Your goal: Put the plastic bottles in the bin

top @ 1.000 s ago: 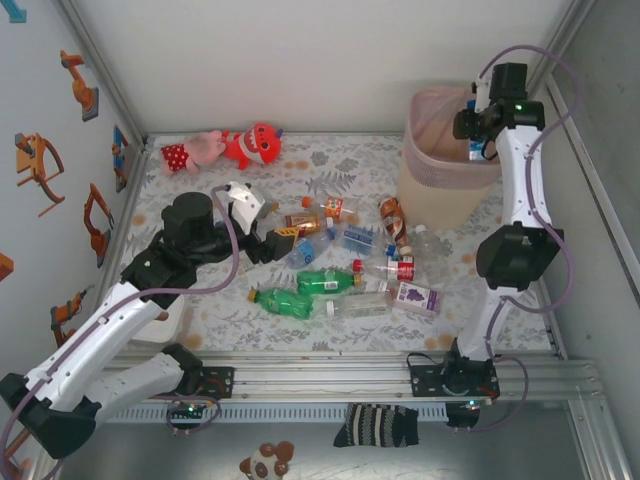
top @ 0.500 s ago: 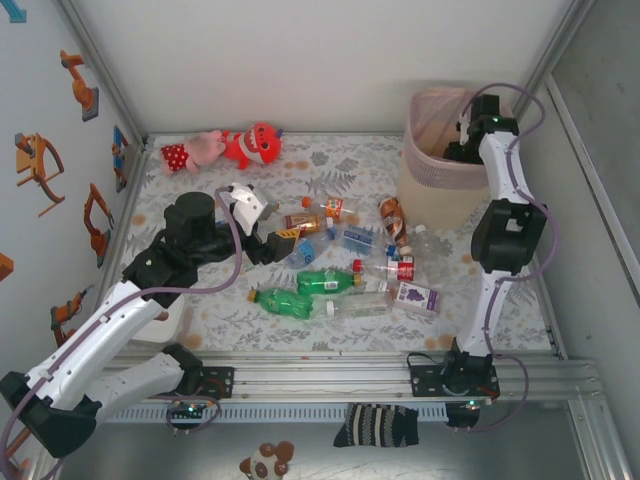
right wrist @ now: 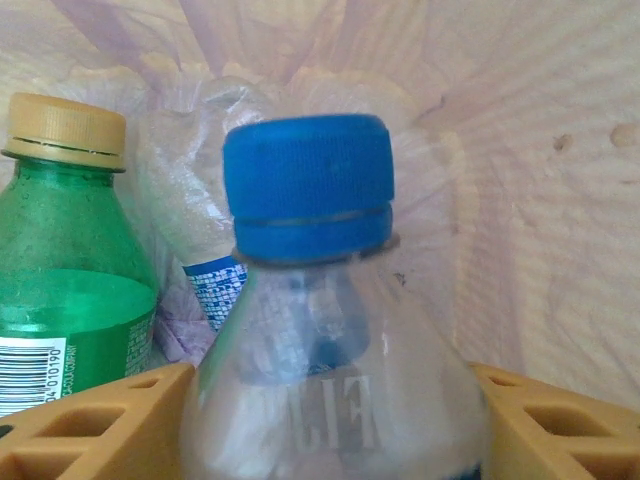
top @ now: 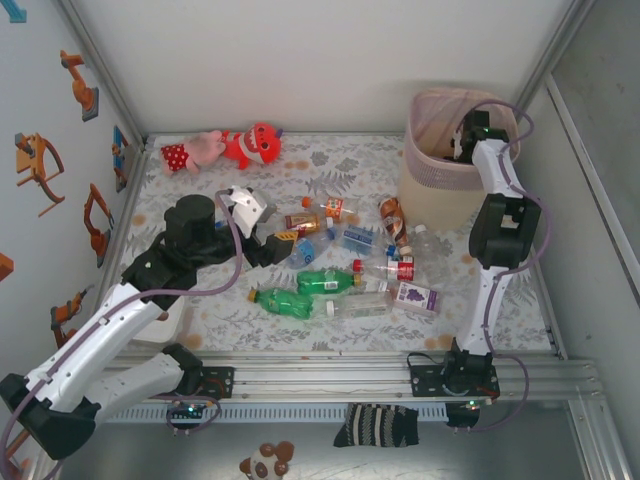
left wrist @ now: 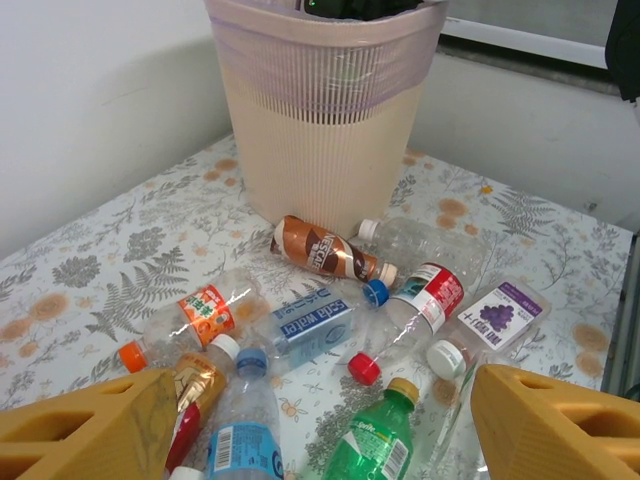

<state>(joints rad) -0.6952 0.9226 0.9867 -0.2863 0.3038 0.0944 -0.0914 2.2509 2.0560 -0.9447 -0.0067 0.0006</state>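
Right arm has sunk deeper into the bin.
Its right gripper flanks a blue-capped bottle, grip unclear; left gripper gapes over floral table.

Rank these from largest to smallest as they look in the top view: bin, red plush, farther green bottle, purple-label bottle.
1. bin
2. red plush and farther green bottle: too alike to rank; the plush looks bulkier, the bottle longer
3. purple-label bottle
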